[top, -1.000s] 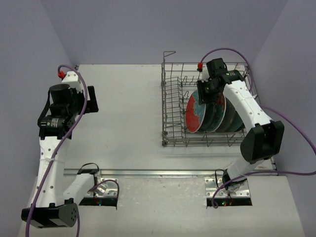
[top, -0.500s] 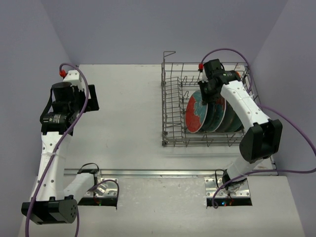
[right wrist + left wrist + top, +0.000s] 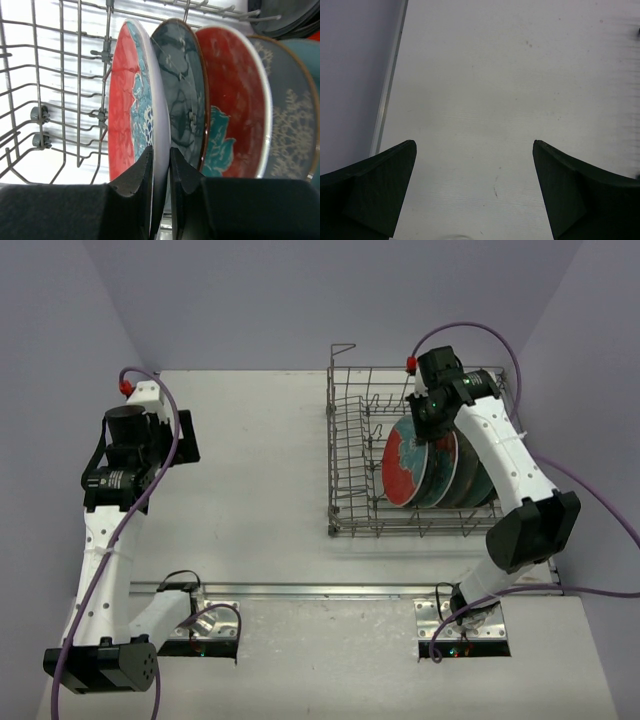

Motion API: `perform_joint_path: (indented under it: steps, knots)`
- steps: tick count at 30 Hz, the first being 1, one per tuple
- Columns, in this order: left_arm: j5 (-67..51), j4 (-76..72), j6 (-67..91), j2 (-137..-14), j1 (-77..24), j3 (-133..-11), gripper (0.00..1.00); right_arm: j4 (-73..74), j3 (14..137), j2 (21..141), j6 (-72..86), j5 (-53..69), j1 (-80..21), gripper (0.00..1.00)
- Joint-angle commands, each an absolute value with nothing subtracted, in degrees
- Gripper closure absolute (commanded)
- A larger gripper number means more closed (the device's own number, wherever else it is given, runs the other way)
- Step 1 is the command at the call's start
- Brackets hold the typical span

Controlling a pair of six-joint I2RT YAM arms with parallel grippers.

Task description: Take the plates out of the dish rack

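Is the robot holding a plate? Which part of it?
Yes. The right gripper pinches the rim of the outermost red-and-teal plate. The left gripper holds nothing.

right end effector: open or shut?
Shut on the leftmost red-and-teal plate: the right end effector pinches its white rim, one finger each side.

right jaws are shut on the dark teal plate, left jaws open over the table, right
No: the right wrist view shows the right jaws shut on the end red-and-teal plate, beside the dark teal plate. The left jaws are open over the table, as you said.
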State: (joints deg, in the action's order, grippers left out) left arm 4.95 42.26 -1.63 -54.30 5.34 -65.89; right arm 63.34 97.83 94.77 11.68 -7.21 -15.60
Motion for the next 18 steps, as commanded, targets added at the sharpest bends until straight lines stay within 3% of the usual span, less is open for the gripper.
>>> perform_joint_path:
  steps: [1,10,18]
  knots:
    - [5.46,39.36,-0.97,-53.61,5.97,-68.03,0.00,55.01,107.91,87.89,8.41,-4.30,-16.08,1.00]
    - [1.00,37.48,-0.95,-52.73,5.89,-69.63,0.00,54.03,116.33,87.47,4.62,-2.35,-16.08,1.00]
    - [-30.78,30.31,-2.51,-50.58,5.89,-73.59,0.06,41.97,109.48,78.41,5.49,13.40,-16.02,1.00]
